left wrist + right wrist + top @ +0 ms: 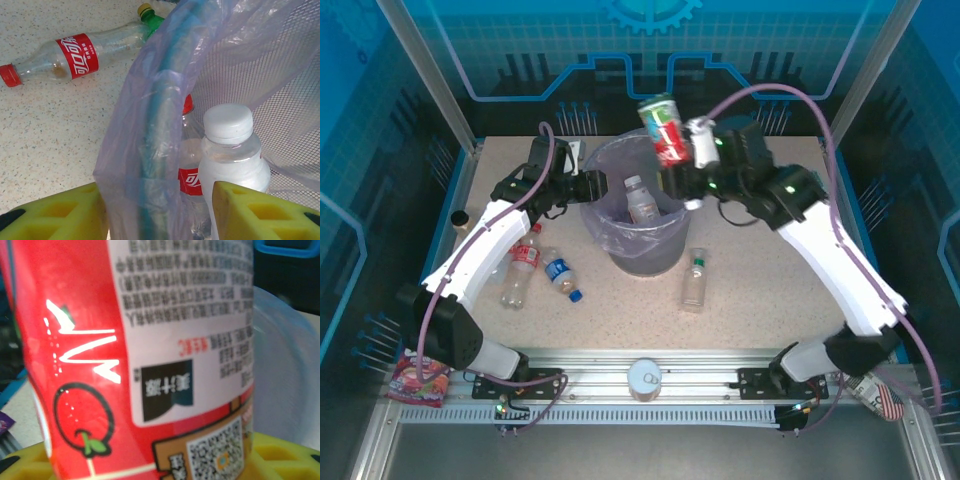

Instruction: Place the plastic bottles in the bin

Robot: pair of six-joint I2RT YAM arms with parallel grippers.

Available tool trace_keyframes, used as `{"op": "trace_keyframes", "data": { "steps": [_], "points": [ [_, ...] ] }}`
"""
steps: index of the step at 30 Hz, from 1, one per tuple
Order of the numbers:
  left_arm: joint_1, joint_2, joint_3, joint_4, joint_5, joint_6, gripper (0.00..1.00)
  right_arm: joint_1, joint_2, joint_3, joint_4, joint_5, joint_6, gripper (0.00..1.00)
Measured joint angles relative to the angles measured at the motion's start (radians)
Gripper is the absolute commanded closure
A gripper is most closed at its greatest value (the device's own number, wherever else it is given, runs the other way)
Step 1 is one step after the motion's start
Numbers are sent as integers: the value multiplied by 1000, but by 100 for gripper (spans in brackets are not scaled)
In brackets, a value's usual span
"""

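My right gripper (pixel 678 152) clamps a red-and-green can (pixel 663 128) above the far rim of the bin (pixel 645 258), while my left gripper (pixel 160 212) straddles its rim, whether pinching I cannot tell; next I'd centre the can over the opening and release.

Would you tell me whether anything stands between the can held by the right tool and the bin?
Nothing visible does: the red-and-green can in the right tool hangs over the open bin, near its far rim.

1. Red-and-green can (pixel 100 365): top and base cut off by frame; print blurred.
2. Green bottle (pixel 152 21): body hidden behind bag (pixel 150 130).
3. White-cap bottle (pixel 230 150): base hidden behind pad (pixel 260 215).
4. Red-cap bottle (pixel 189 177) beside it: half hidden by bag.
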Motion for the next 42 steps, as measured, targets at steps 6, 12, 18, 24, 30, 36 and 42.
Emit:
{"op": "trace_keyframes", "data": {
  "steps": [6, 12, 18, 24, 30, 36, 42],
  "points": [
    [-6, -4, -6, 11, 0, -3, 45, 23, 268, 141, 61, -57, -5, 45],
    [-10, -4, -6, 13, -1, -3, 45, 23, 365, 108, 63, -64, -4, 45],
    [-10, -4, -6, 11, -1, -3, 45, 22, 345, -48, 118, -66, 4, 42],
    [-23, -4, -8, 13, -1, -3, 45, 21, 306, -142, 130, -67, 23, 30],
    [-23, -4, -9, 13, -4, -3, 45, 21, 271, -144, 129, -63, 20, 19],
    [-23, -4, -9, 14, -5, -3, 45, 21, 219, -133, 116, -62, 14, 17],
    [-23, -4, -9, 14, -5, -3, 45, 21, 163, -91, 86, -40, 0, 16]
  ]
}}
